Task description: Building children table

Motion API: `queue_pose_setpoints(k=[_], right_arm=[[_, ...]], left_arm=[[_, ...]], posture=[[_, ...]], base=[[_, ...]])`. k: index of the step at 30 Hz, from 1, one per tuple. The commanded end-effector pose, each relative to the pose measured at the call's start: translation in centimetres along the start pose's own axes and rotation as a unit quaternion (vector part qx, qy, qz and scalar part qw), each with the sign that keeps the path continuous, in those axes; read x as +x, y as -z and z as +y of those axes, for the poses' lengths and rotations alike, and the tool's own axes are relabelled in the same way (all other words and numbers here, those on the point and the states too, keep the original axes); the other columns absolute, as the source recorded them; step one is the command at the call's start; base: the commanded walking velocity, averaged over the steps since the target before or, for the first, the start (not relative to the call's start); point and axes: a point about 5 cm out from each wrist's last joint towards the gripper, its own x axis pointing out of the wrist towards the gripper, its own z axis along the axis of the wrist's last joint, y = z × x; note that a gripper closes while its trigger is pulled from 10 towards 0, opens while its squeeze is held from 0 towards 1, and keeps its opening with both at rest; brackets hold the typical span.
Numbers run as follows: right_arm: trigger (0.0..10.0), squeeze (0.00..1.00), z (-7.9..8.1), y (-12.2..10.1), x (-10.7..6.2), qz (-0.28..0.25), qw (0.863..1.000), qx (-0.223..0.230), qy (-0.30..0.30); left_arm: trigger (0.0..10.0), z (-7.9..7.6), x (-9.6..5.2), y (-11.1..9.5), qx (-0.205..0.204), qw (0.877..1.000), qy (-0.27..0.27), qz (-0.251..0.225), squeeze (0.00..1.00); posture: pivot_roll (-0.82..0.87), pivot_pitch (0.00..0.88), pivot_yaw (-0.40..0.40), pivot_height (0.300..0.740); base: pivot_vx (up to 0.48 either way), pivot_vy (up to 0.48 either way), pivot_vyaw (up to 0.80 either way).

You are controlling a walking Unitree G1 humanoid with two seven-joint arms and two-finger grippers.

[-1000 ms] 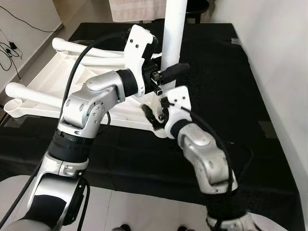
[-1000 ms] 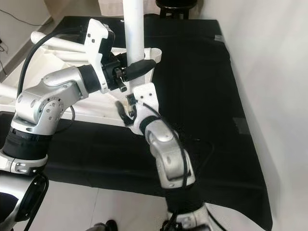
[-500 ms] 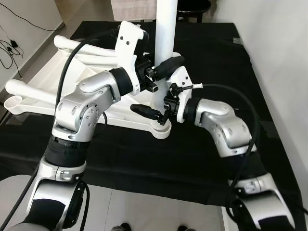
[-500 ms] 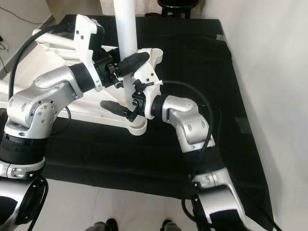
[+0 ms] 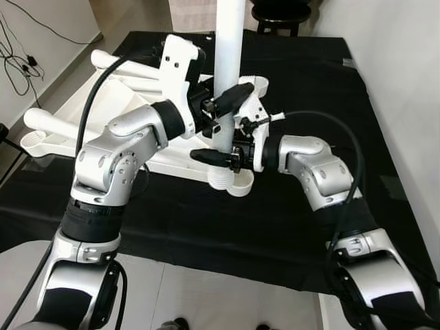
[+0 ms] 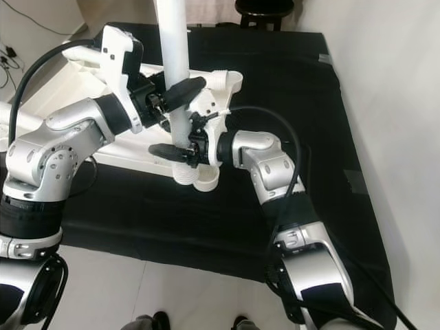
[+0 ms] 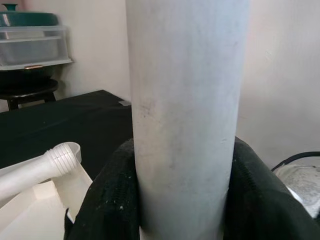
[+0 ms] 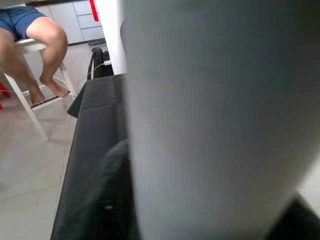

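White plastic leg [image 5: 227, 62] stands upright, clamped by both grippers: the left gripper [image 5: 221, 104] pinches it higher up, its fingers [image 7: 112, 195] pressed to either side of the shaft, and the right gripper [image 5: 221, 157] grips it just above the ribbed lower end. Compared with one second ago, the right arm has swung out to the robot's right and now reaches in sideways, where it earlier came up from below. The ribbed end, previously seated at the corner socket [image 5: 240, 184] of the tabletop [image 5: 110, 110], now sits just beside and slightly above that socket, so the leg appears lifted free or not yet seated; thread engagement cannot be confirmed. The tabletop lies inverted on the black cloth [image 5: 309, 89], with other legs [image 5: 51, 124] lying across it. Assessment: leg fitting remains incomplete; realignment over the socket is required.
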Motion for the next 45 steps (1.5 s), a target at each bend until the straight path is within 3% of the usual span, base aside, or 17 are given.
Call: queue_pose_setpoints(k=[1, 10, 11, 12, 13, 14, 21, 24, 28, 30, 35, 37, 38, 40, 42, 43, 45], right_arm=[[0.0, 0.00, 0.4, -1.1, 1.0, -0.004, 1.000, -0.004, -0.019], [0.0, 0.00, 0.5, -2.1, 1.1, -0.039, 0.998, 0.026, -0.045], [0.0, 0.00, 0.6, -2.2, 1.2, -0.045, 0.998, 0.025, -0.048], [0.0, 0.00, 0.6, -2.2, 1.2, -0.045, 0.998, 0.025, -0.048], [0.0, 0.00, 0.6, -2.4, 1.3, -0.051, 0.997, 0.025, -0.045], [0.0, 0.00, 0.4, -2.6, 1.3, -0.062, 0.997, 0.024, -0.031], [0.0, 0.00, -0.9, -3.1, 0.4, -0.094, 0.995, 0.026, 0.027], [0.0, 0.00, -2.1, -3.1, -1.3, -0.100, 0.993, 0.026, 0.061], [0.0, 0.00, -2.7, -2.9, -2.3, -0.097, 0.992, 0.022, 0.080], [0.0, 0.00, -3.3, -2.4, -3.4, -0.086, 0.992, 0.013, 0.096], [0.0, 0.00, -3.6, -2.0, -4.1, -0.080, 0.992, 0.009, 0.100], [0.0, 0.00, -2.9, -1.9, -4.3, -0.084, 0.994, 0.002, 0.064], [0.0, 0.00, -2.9, -1.9, -4.3, -0.084, 0.994, 0.002, 0.064], [0.0, 0.00, -1.7, -2.1, -4.1, -0.098, 0.995, -0.002, 0.011], [0.0, 0.00, -1.1, -2.2, -4.0, -0.102, 0.995, -0.002, -0.013], [10.0, 0.00, -0.4, -2.2, -3.8, -0.107, 0.993, -0.004, -0.039], [10.0, 0.00, 0.0, -2.3, -3.7, -0.110, 0.992, -0.005, -0.054]], left_arm=[[0.0, -2.7, 1.2, 0.7, -0.015, 0.996, 0.085, 0.003, 0.00], [0.0, -4.1, 1.1, 0.0, -0.025, 0.986, 0.163, -0.012, 0.00], [2.3, -4.1, 1.1, -0.1, -0.021, 0.986, 0.165, -0.014, 0.00], [2.3, -4.1, 1.1, -0.1, -0.021, 0.986, 0.165, -0.014, 0.00], [9.3, -4.0, 1.2, -0.2, -0.018, 0.988, 0.153, -0.022, 0.00], [10.0, -3.7, 1.2, -0.5, -0.017, 0.990, 0.136, -0.033, 1.00], [10.0, -1.3, 0.2, -2.3, -0.043, 0.995, 0.040, -0.079, 1.00], [10.0, 0.4, -2.7, -3.6, -0.066, 0.992, 0.003, -0.104, 1.00], [10.0, 1.0, -4.4, -3.9, -0.063, 0.992, -0.014, -0.107, 1.00], [10.0, 1.1, -6.0, -3.5, -0.061, 0.993, -0.038, -0.092, 1.00], [10.0, -0.8, -7.8, -0.6, -0.071, 0.995, -0.065, -0.034, 1.00], [10.0, -3.0, -9.3, 2.6, -0.092, 0.992, -0.077, 0.030, 1.00], [10.0, -3.0, -9.3, 2.6, -0.092, 0.992, -0.077, 0.030, 1.00], [10.0, -4.8, -11.2, 5.0, -0.108, 0.986, -0.101, 0.080, 1.00], [10.0, -5.4, -12.0, 6.0, -0.105, 0.982, -0.120, 0.103, 1.00], [10.0, -6.3, -12.7, 7.0, -0.111, 0.977, -0.134, 0.124, 1.00], [10.0, -6.9, -13.2, 7.5, -0.116, 0.974, -0.141, 0.136, 1.00]], posture=[[-0.01, 0.237, 0.038, 0.740], [-0.02, 0.225, 0.039, 0.740], [-0.02, 0.226, 0.039, 0.740], [-0.02, 0.226, 0.039, 0.740], [-0.02, 0.227, 0.039, 0.740], [-0.02, 0.228, 0.038, 0.740], [-0.02, 0.234, 0.039, 0.740], [-0.02, 0.245, 0.031, 0.740], [-0.03, 0.252, 0.027, 0.740], [-0.03, 0.263, 0.023, 0.740], [-0.02, 0.278, 0.016, 0.740], [-0.02, 0.293, 0.009, 0.740], [-0.02, 0.293, 0.009, 0.740], [-0.02, 0.310, 0.006, 0.740], [-0.02, 0.315, 0.005, 0.740], [-0.02, 0.326, 0.004, 0.740], [-0.02, 0.331, 0.005, 0.740]], base=[[0.000, 0.000, 0.00], [0.000, 0.000, 0.00], [0.000, 0.000, 0.00], [0.000, 0.000, 0.00], [0.000, 0.000, 0.00], [0.000, 0.000, 0.00], [0.000, 0.000, 0.00], [0.000, 0.000, 0.00], [0.000, 0.000, 0.00], [0.000, 0.000, 0.00], [0.000, 0.000, 0.00], [0.000, 0.000, 0.00], [0.000, 0.000, 0.00], [0.000, 0.000, 0.00], [0.000, 0.000, 0.00], [0.000, 0.000, 0.00], [0.000, 0.000, 0.00]])
